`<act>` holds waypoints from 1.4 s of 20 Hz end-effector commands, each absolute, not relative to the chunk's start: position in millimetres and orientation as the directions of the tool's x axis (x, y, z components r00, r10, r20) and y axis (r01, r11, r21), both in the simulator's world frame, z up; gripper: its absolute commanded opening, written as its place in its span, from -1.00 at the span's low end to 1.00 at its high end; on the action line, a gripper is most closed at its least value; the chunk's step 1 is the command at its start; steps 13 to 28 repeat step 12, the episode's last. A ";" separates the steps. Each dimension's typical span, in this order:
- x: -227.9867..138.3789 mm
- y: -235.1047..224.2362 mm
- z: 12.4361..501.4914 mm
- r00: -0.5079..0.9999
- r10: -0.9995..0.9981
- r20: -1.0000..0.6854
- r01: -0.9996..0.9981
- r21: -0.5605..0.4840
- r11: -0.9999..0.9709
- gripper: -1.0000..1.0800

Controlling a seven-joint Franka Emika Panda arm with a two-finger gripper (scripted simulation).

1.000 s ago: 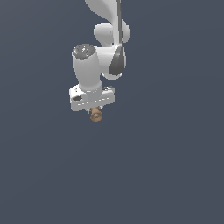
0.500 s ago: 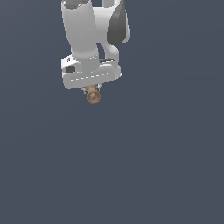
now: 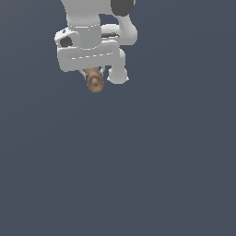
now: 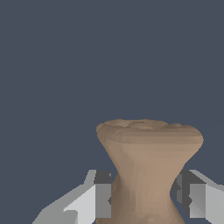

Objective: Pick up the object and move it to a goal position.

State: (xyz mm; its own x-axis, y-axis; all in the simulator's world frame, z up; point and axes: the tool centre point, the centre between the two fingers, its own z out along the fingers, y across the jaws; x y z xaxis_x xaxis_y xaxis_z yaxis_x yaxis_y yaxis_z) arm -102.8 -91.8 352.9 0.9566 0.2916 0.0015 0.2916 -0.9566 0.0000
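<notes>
The brown wooden-looking spool (image 3: 95,82) hangs under my white gripper (image 3: 94,76) near the top of the exterior view, left of centre, high above the plain grey ground. Only its round flared end shows there below the hand. In the wrist view the spool (image 4: 148,162) fills the lower middle, its narrow waist between my two fingers (image 4: 98,197), which press on it from both sides. The gripper (image 4: 146,194) is shut on the spool.
The white arm and wrist body (image 3: 92,41) fill the top of the exterior view. A flat, uniform grey surface (image 3: 138,175) lies all around, with no other object in sight.
The arm has carried the spool upward and toward the exterior view's left. The hand looks larger and has turned a little. The spool stays in the grip.
</notes>
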 end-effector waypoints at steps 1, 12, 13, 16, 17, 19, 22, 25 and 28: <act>-105.6 -92.3 366.0 0.957 0.292 0.000 0.292 -0.001 -0.957 -1.00; -106.7 -93.2 381.5 0.957 0.291 0.000 0.291 0.000 -0.957 -1.00; -106.7 -93.2 381.5 0.957 0.291 0.000 0.291 0.000 -0.957 -1.00; -106.7 -93.2 381.5 0.957 0.291 0.000 0.291 0.000 -0.957 -1.00; -106.7 -93.2 381.5 0.957 0.291 0.000 0.291 0.000 -0.957 -1.00; -106.7 -93.2 381.5 0.957 0.291 0.000 0.291 0.000 -0.957 -1.00; -106.7 -93.2 381.5 0.957 0.291 0.000 0.291 0.000 -0.957 -1.00; -106.7 -93.2 381.5 0.957 0.291 0.000 0.291 0.000 -0.957 -1.00; -106.7 -93.2 381.5 0.957 0.291 0.000 0.291 0.000 -0.957 -1.00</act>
